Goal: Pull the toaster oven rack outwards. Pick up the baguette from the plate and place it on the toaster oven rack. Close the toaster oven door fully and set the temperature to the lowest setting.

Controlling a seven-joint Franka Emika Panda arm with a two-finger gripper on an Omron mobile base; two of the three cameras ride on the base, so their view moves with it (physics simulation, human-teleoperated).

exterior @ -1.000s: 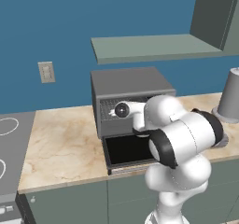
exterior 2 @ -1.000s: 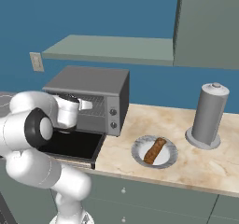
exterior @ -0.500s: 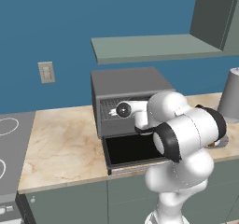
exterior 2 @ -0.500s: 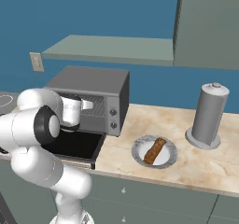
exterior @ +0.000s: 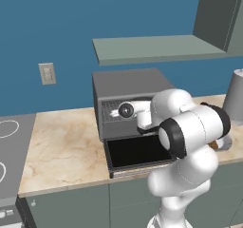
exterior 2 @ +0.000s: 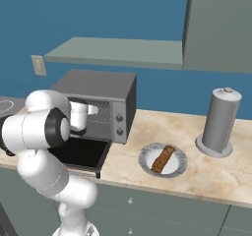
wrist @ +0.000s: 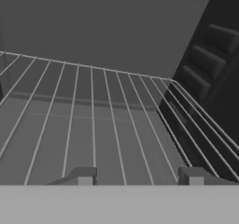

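Oven (exterior 2: 101,100): grey box on the marble counter (exterior: 61,148), under a wall shelf (exterior 2: 123,52); knobs run down its right front.
Door (exterior: 138,152): folded down flat in front of the cavity, black glass facing up.
Rack (wrist: 98,125): silver wire grid inside the dark cavity, bars running back toward the rear wall; the side wall's ledges show at the right of the hand view.
Arm: reaches from the base into the oven mouth, with the hand at the opening above the door.
Gripper (wrist: 138,176): low over the rack's front part; fingers (wrist: 80,176) stand apart, with several bars visible in the gap between them, nothing clamped.
Baguette (exterior 2: 163,158): lies on the plate, slanted across it.
Plate (exterior 2: 147,151): on the counter to the right of the oven, near the front edge, apart from the oven.
Canister (exterior 2: 219,121): tall grey cylinder, upright, right of the plate and further back.
Stove (exterior: 7,146): at the counter's left end.
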